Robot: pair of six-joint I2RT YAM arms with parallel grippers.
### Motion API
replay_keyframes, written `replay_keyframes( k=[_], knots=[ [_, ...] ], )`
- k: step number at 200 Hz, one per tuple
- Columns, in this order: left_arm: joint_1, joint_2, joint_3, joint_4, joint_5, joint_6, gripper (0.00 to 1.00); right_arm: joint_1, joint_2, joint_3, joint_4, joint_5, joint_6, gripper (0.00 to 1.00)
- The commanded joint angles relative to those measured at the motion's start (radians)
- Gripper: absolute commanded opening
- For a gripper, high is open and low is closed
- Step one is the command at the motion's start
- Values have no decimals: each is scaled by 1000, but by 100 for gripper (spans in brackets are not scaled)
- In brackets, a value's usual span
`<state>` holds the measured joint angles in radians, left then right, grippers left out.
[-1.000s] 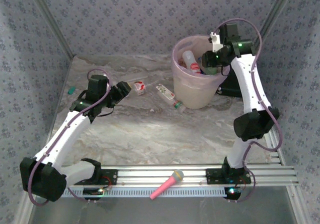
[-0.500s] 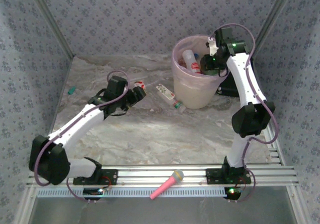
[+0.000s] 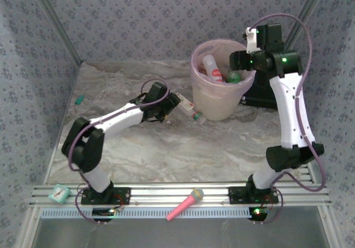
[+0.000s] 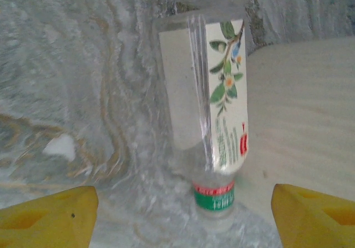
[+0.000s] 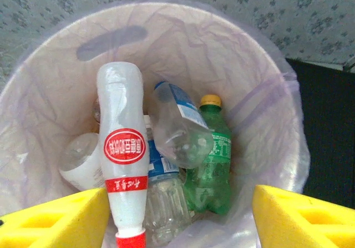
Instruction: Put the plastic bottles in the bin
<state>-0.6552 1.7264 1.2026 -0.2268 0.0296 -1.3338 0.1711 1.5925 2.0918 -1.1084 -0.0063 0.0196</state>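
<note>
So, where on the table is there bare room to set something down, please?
The widest bare marble is the near middle of the table, between the left arm, the front rail and the right arm's base. The far-left corner behind the left arm is free too. Crowded: beside the bin, where the left gripper hovers over a bottle.

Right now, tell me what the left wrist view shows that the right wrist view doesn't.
Left wrist: a clear flower-labelled bottle lying on the marble table, neck toward the open left hand. Right wrist: the pink liner holding a white red-labelled bottle, a green bottle and a blue-labelled bottle; a black box; the right hand. Both: an open, empty hand and the bin, its cream outer wall in the left view.
</note>
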Motion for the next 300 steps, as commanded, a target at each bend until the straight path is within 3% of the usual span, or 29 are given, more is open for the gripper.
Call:
replay_keyframes(
  k=[1, 53, 107, 157, 213, 260, 277, 300],
  knots=[
    [-14, 86, 99, 10, 0, -67, 83, 2, -37, -49, 2, 38, 23, 70],
    [-20, 312, 350, -141, 39, -48, 85, -11, -85, -110, 25, 39, 8, 71],
    [-25, 398, 380, -154, 48, -64, 85, -35, -122, -163, 54, 29, 1, 71],
    [-30, 327, 250, -143, 21, -53, 73, -53, -147, -197, 87, 20, 3, 71],
    [-31, 139, 78, -186, -68, 48, 61, -58, -148, -207, 91, 16, 2, 71],
    [-27, 40, -50, -230, -109, 86, 60, -58, -147, -216, 102, 8, 9, 70],
    [-26, 28, -65, -247, -117, 107, 66, -58, -147, -216, 101, 6, 10, 70],
    [-29, 9, -63, -275, -112, 146, 91, -59, -148, -210, 97, 9, 8, 70]
  ],
)
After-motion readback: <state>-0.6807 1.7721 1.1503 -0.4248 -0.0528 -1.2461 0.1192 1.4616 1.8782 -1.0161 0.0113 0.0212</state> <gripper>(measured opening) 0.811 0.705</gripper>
